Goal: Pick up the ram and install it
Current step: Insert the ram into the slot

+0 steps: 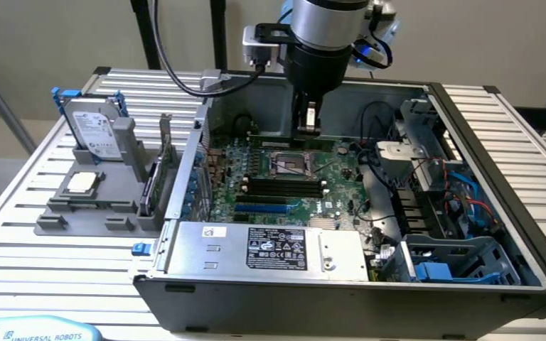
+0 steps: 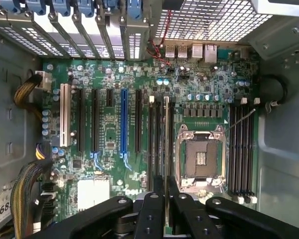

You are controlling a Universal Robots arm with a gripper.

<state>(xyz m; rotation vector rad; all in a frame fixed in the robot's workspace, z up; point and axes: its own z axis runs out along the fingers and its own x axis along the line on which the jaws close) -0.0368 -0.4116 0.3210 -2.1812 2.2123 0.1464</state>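
Wrist view: black two-finger pincer (image 2: 165,188) clenched on ram (image 2: 165,144), a long thin board seen edge-on, lined up along black memory slots (image 2: 154,149); touching or apart, cannot tell. Just beside: open silver processor socket (image 2: 199,157), second bank of black slots (image 2: 241,149) beyond. Opposite side: long blue expansion slot (image 2: 123,122), white slot (image 2: 65,122), yellow-black cable bundle (image 2: 24,194). Exterior view: pincer down inside open dark-grey computer case (image 1: 349,305). Outside case, on exterior view's left: grey plastic fixture (image 1: 74,213) carrying upright hard drive (image 1: 93,128) and square silver chip (image 1: 83,182).

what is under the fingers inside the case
The ram, held edge-on between the fingers, hangs over the black slots beside the empty processor socket. The slot straight beneath it is covered by the stick.
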